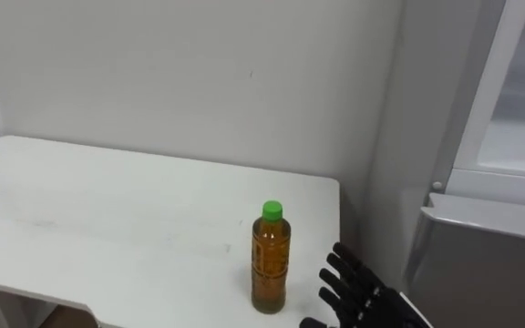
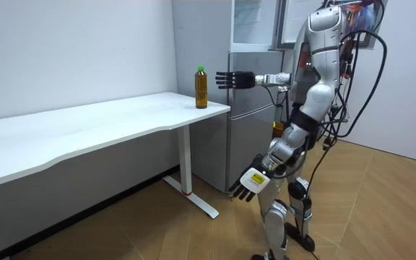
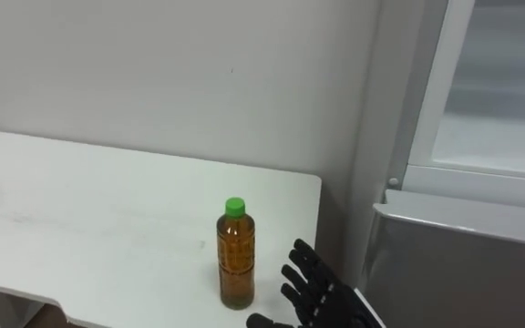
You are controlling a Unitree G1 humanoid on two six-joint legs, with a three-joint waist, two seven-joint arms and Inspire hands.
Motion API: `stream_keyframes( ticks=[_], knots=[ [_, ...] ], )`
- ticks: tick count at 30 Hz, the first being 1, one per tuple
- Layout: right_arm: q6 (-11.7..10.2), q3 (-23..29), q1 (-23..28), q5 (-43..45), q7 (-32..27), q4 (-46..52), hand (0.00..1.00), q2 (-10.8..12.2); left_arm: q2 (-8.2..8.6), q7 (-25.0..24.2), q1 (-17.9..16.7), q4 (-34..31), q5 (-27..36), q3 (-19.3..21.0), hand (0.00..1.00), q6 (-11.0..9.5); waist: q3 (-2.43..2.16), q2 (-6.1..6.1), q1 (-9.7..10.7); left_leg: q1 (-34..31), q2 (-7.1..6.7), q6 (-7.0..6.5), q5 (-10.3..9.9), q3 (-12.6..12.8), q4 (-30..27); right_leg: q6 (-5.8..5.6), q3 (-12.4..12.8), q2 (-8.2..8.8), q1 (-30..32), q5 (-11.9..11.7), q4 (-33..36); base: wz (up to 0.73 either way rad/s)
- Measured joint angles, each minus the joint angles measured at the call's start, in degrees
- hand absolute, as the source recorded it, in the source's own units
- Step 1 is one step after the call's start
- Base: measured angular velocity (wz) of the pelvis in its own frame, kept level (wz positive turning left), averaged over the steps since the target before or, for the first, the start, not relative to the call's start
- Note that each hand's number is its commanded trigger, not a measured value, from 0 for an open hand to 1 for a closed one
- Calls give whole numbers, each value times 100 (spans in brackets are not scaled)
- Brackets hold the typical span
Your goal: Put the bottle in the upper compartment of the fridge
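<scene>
Count: one fridge (image 2: 250, 108), one counter (image 1: 108, 210), one bottle (image 1: 271, 260), two hands. The fridge is tall, grey below and pale above, and stands against the counter's end at 3 o'clock of it in the eye views. The counter has a white top on a white leg frame. The bottle stands upright on the counter near the corner closest to the fridge, at about 5 o'clock on the top. It has a green cap and amber liquid, and nothing touches it. The right hand (image 1: 363, 296) is held out level at about 4 o'clock of the bottle, near it but apart. Its fingers (image 1: 343, 266) are straight, spread, and aimed toward the bottle. The left hand (image 2: 250, 184) hangs low beside the thigh, fingers loosely relaxed and holding nothing. Surface: the counter top is plain white with a few faint marks. Room: white wall (image 1: 199, 73) behind the counter, wood floor (image 2: 381, 209). The robot stands upright in front of the fridge, facing the counter's end.
</scene>
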State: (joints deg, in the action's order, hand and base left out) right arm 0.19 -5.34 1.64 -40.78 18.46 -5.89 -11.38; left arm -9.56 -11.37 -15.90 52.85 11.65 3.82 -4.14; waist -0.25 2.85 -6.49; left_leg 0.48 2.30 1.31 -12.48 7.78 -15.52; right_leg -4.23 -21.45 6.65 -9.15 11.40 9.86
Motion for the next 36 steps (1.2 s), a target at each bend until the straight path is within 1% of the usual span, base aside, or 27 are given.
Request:
stream_keyframes(
  ticks=[3, 7, 11, 15, 19, 23, 25, 29, 31, 34, 36],
  knots=[
    [44, 0, -45, 0, -13, 0, 0, -15, 1, 0, 11, 1, 0, 0, 0, 4, 18, 6, -11, 0, 0, 0, 1, -2, 2, 0, 1, 0, -8, 0, 0, 0],
    [73, 1, -51, 7, -33, 0, 0, -35, 0, 0, 12, 2, 0, 7, 0, 5, 22, 15, -11, -2, 0, -1, 1, -1, 4, 0, 2, 0, -15, 0, 0, 0],
    [77, 6, -221, 9, -37, 0, 0, -124, 0, 0, 13, 7, -2, 52, 0, 6, 34, 28, -10, -14, -1, -2, 13, -1, 19, 0, 1, 1, -2, 0, 2, 0],
    [77, 5, -331, 8, -93, 193, 0, -244, -1, -1, 16, 6, -2, 55, 0, 10, 33, 38, -30, -20, -2, -1, 16, -5, 33, 0, -3, 0, 8, 0, 2, 0],
    [77, 5, -333, 9, -174, 447, 0, -255, -10, 0, 26, 3, -1, 53, 0, 46, 32, 39, -22, -18, -5, -1, 16, -6, 35, 0, -1, 0, 6, 0, -3, 0],
    [77, 5, -365, 22, -403, 556, 0, -256, -16, 0, 28, 2, -12, 59, 0, 46, 30, 51, -24, -16, -10, -1, 17, -11, 38, 0, -15, 2, 0, 0, -4, 1],
    [77, 5, -368, 38, -505, 626, 0, -257, -22, 0, 32, 1, -24, 62, 0, 56, 30, 50, -19, -37, -15, -1, 17, -44, 33, 0, -81, 2, -6, 0, -7, 8],
    [106, -2, -468, 130, -771, 633, 0, -252, -33, 0, 72, 6, -23, 61, 0, 157, 38, 38, -27, -99, -33, -2, 23, -160, -2, 0, -170, 2, -7, 0, -8, 14],
    [115, -5, -517, 311, -879, 630, 0, -255, -34, 1, 73, 7, -15, 61, 0, 171, 40, 42, -45, -106, -35, -2, 26, -175, 0, 0, -224, 4, 2, 0, -9, 7],
    [115, -17, -583, 338, -1141, 469, 0, -256, -34, 5, 102, 7, -15, 58, 0, 219, 49, 36, -111, -113, -36, -3, 31, -177, 13, 0, -232, 7, -6, 0, -7, 0],
    [115, -13, -630, 385, -1436, 248, 0, -255, -34, 7, 115, 3, -19, 65, 0, 242, 50, 34, -170, -123, -44, -6, 33, -182, 14, 0, -247, 14, 5, 0, -7, 0]
  ],
)
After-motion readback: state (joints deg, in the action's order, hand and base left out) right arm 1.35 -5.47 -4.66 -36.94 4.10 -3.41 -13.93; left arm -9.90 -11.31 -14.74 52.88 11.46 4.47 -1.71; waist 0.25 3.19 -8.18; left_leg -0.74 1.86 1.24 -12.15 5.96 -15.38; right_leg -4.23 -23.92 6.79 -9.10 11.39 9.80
